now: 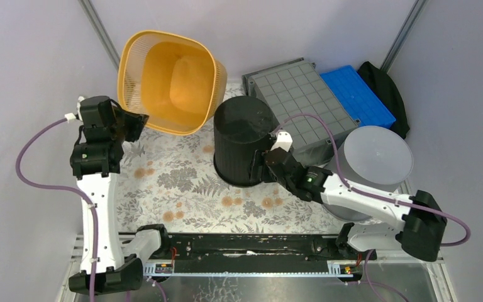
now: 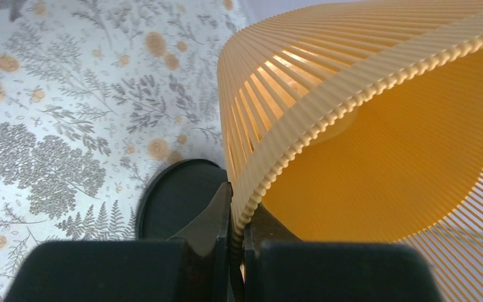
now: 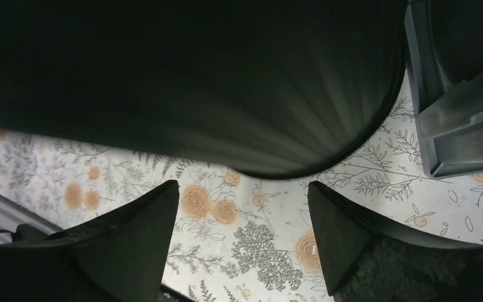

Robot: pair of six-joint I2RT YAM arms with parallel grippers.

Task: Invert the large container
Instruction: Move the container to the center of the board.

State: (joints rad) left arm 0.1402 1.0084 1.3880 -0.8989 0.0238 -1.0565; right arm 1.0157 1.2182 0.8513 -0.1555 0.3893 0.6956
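A dark-grey crate lies at the back right with its square-gridded underside facing up; one corner of it shows in the right wrist view (image 3: 459, 126). My right gripper (image 1: 265, 165) is open beside a black ribbed bin (image 1: 242, 141), nothing between its fingers (image 3: 244, 233), only floral cloth. The bin's wall (image 3: 226, 82) fills the view above them. My left gripper (image 1: 139, 119) is shut on the ridged rim of the large container, a yellow slatted basket (image 1: 173, 82), which is tipped on its side. The jaws (image 2: 239, 214) pinch that rim (image 2: 302, 145).
A blue ribbed tray (image 1: 358, 94) sits behind the crate, with a black object (image 1: 387, 88) beyond it. A round light-grey bucket (image 1: 377, 157) stands at the right, over my right arm. The floral cloth (image 1: 176, 182) covers the table. The black bin (image 2: 176, 198) shows past the left fingers.
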